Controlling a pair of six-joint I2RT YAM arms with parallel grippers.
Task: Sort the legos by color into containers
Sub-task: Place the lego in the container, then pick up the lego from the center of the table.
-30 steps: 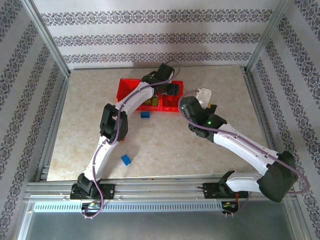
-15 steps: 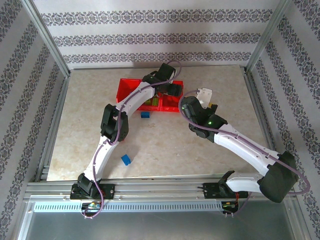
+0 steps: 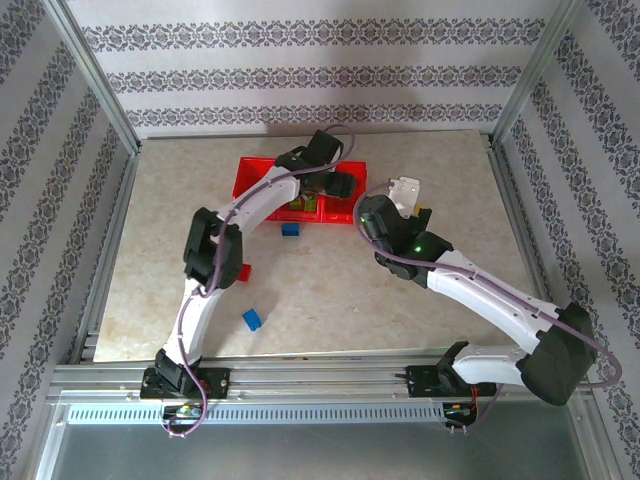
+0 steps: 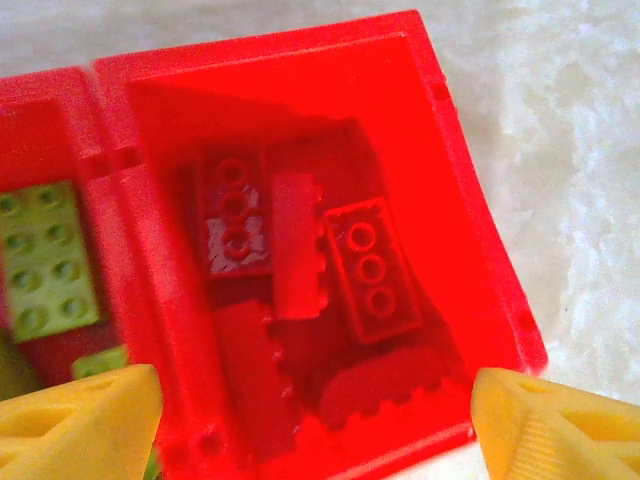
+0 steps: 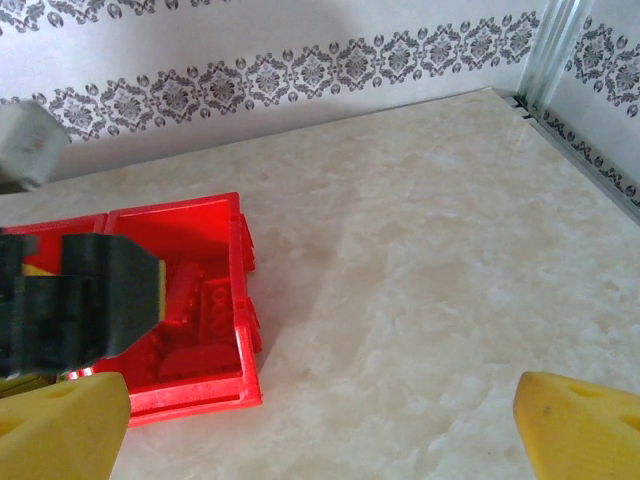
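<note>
The red tray (image 3: pixel 246 180) of containers lies at the back middle of the table. My left gripper (image 3: pixel 338 182) hovers over its right compartment (image 4: pixel 480 230), where several red legos (image 4: pixel 370 270) lie. Its yellow fingertips (image 4: pixel 80 420) stand wide apart, open, with nothing between them. Lime green legos (image 4: pixel 45 260) fill the middle compartment. Two blue legos lie loose on the table, one (image 3: pixel 290 229) just in front of the tray and one (image 3: pixel 252 319) nearer the arms. My right gripper (image 3: pixel 408 190) hangs open to the right of the tray (image 5: pixel 200 300), over bare table.
A small red piece (image 3: pixel 244 270) shows beside the left arm's elbow. The left gripper's black body (image 5: pixel 80 300) covers part of the tray in the right wrist view. Metal frame posts and patterned walls close in the table; open marble stretches to the right of the tray.
The left arm's elbow has swung to the left, uncovering the small red piece on the table. The left gripper stays over the tray's right compartment. The right arm has barely moved.
</note>
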